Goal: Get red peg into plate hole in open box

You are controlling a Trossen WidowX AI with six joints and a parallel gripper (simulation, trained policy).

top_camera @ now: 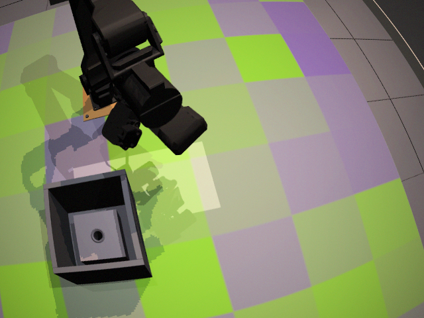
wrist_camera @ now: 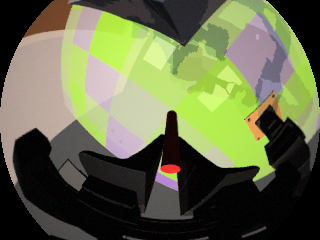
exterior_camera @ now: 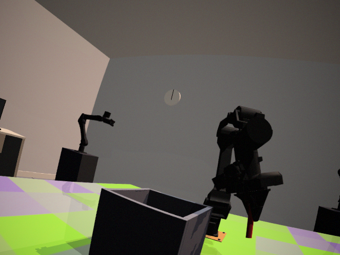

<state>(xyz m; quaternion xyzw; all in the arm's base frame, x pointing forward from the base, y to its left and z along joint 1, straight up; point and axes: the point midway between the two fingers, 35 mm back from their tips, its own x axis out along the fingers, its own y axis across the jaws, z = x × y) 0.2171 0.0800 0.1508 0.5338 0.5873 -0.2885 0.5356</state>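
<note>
The red peg [exterior_camera: 249,228] [wrist_camera: 172,135] is held between the fingers of my gripper [exterior_camera: 252,215] [wrist_camera: 169,139], which is shut on it. The peg hangs near upright with a slight lean, its lower end below the fingertips and off the surface. Its bright red end shows between the fingers in the wrist view. The arm hides the peg and fingertips in the top view. The open grey box [top_camera: 97,267] [exterior_camera: 139,233] stands apart from the gripper. Inside, at its bottom, the plate [top_camera: 85,220] has a round, empty hole [top_camera: 97,235].
The arm's orange base plate [top_camera: 89,115] [exterior_camera: 221,236] [wrist_camera: 252,120] is behind the box. The box walls rise high around the plate. A dark corner, apparently the box [wrist_camera: 150,15], shows at the top of the wrist view. Another arm [exterior_camera: 83,132] stands on a pedestal in the background.
</note>
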